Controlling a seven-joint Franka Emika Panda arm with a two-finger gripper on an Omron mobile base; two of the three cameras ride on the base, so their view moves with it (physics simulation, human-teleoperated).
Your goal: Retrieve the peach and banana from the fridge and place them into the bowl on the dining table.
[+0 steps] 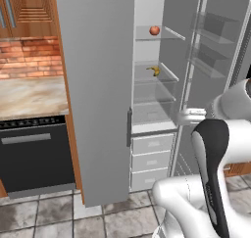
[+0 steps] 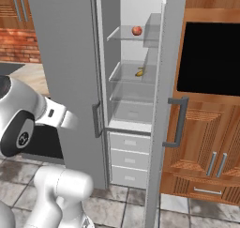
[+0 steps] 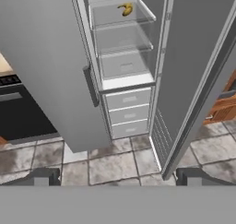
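Observation:
The grey fridge (image 1: 98, 85) (image 2: 65, 58) (image 3: 41, 57) stands with its left door shut and its right door swung open. On an upper glass shelf rests the peach (image 1: 154, 30) (image 2: 137, 31). One shelf lower lies the yellow banana (image 1: 155, 70) (image 2: 140, 72) (image 3: 125, 9). My gripper (image 3: 117, 178) is open and holds nothing. It hangs well back from the fridge, looking down at the drawers and floor, with both fruits far from its fingertips (image 3: 42, 177). The bowl and the dining table are out of view.
The open fridge door (image 1: 215, 51) (image 3: 198, 80) juts out on the right with its bar handle (image 2: 178, 121). White drawers (image 1: 152, 161) fill the fridge's bottom. A black appliance (image 1: 34, 154) under a stone counter (image 1: 29, 97) is on the left. A black oven (image 2: 211, 58) in wooden cabinets is on the right.

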